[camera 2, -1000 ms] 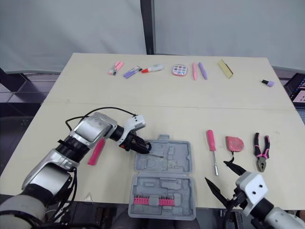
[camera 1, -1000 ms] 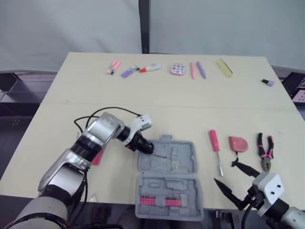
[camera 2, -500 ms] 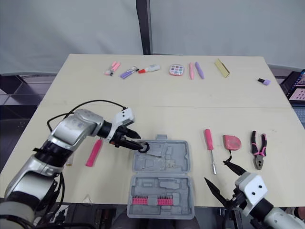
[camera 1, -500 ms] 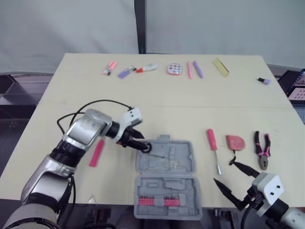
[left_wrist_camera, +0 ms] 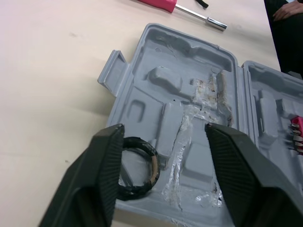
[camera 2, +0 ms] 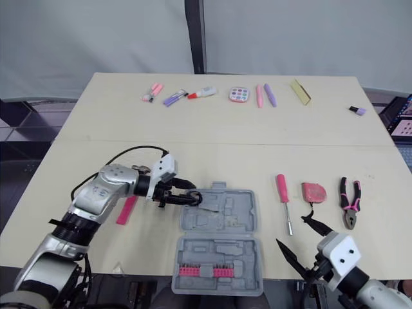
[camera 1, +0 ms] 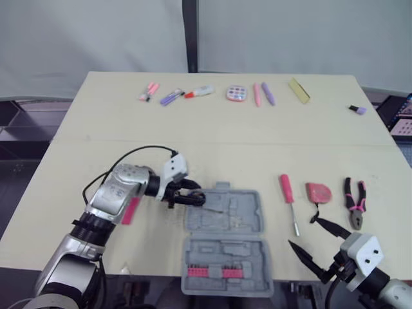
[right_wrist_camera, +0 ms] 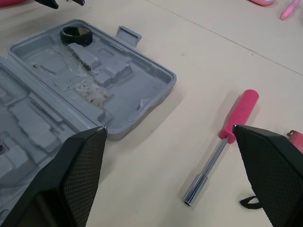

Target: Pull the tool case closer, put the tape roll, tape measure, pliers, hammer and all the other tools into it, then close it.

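Observation:
The grey tool case lies open near the table's front edge, with red bits in its near half. A black tape roll lies in the far half's left corner, also seen as the tape roll from the right wrist. My left gripper is open just above that corner, its fingers straddling the roll without touching it. A pink screwdriver, a red tape measure and pink-handled pliers lie right of the case. My right gripper hangs open near the front edge, holding nothing.
A pink tool lies left of the case, beside my left forearm. Markers, pens and a round pink item line the table's far side, with a yellow block and a small purple piece towards the far right.
The left gripper has risen a little and turned, and now points right over the case's left corner, with the tape roll lying in the case. The right gripper has stayed put.

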Controlling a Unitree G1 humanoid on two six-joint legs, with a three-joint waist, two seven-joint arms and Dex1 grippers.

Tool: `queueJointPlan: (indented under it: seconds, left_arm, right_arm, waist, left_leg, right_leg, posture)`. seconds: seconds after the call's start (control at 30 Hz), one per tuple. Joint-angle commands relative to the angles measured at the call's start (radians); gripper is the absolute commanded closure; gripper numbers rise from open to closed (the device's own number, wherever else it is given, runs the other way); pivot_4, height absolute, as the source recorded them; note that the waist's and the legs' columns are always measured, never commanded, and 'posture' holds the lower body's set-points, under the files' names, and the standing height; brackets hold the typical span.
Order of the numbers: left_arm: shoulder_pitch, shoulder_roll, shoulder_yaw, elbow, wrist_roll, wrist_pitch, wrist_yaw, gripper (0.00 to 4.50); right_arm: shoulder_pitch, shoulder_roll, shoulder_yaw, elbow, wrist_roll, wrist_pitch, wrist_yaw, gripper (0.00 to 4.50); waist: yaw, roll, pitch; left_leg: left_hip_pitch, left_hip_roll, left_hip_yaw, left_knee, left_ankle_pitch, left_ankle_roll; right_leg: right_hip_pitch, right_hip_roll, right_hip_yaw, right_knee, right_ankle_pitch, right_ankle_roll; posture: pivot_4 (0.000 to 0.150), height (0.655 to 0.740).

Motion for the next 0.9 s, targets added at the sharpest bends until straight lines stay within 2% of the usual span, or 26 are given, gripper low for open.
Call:
queueJointPlan:
  seconds: [0.03, 0.23, 0.7, 0.8, 0.9]
  left_arm:
    - [0.001, -0.007, 0.028, 0.008, 0.01, -0.045, 0.011, 2.02]
    - [0.022, -0.042, 0.046, 0.079, 0.029, -0.186, 0.03, 2.02]
    - [0.077, -0.084, 0.045, 0.117, 0.07, -0.303, 0.063, 2.02]
    - [0.086, -0.097, 0.056, 0.117, 0.069, -0.306, 0.073, 2.91]
    - [0.089, -0.1, 0.055, 0.115, 0.073, -0.309, 0.076, 4.4]
  right_arm:
    - [0.004, -0.005, -0.013, -0.014, 0.011, -0.012, -0.001, 0.0]
    - [0.001, -0.008, -0.024, -0.006, 0.015, -0.014, 0.0, 0.0]
    - [0.001, -0.013, -0.03, -0.006, 0.017, -0.01, 0.001, 0.0]
    - [0.005, -0.013, -0.032, -0.011, 0.019, -0.007, 0.001, 0.0]
    - [0.01, -0.015, -0.035, -0.014, 0.02, -0.007, 0.003, 0.0]
  waist:
    - [0.0, 0.0, 0.0]
    - [0.0, 0.0, 0.0]
    - [0.0, 0.0, 0.0]
    - [0.0, 0.0, 0.0]
    - [-0.001, 0.0, 0.0]
  left_leg:
    - [0.0, 0.0, 0.0, 0.0, 0.0, 0.0]
    - [0.0, 0.0, 0.0, 0.0, 0.0, 0.0]
    - [0.0, 0.0, 0.0, 0.0, 0.0, 0.0]
    - [0.0, 0.0, 0.0, 0.0, 0.0, 0.0]
    - [0.001, 0.0, 0.0, 0.0, 0.0, 0.0]
  right_leg:
    - [0.0, 0.0, 0.0, 0.0, 0.0, 0.0]
    - [0.0, 0.0, -0.001, 0.0, 0.0, 0.0]
    - [0.0, 0.0, -0.002, 0.001, 0.0, 0.0]
    - [0.0, 0.0, -0.002, 0.001, 0.0, 0.0]
    - [0.0, 0.0, -0.002, 0.001, 0.0, 0.0]
  posture:
    - [0.15, 0.7134]
    - [0.15, 0.7134]
    - [0.15, 0.7134]
    - [0.15, 0.7134]
    - [0.15, 0.7134]
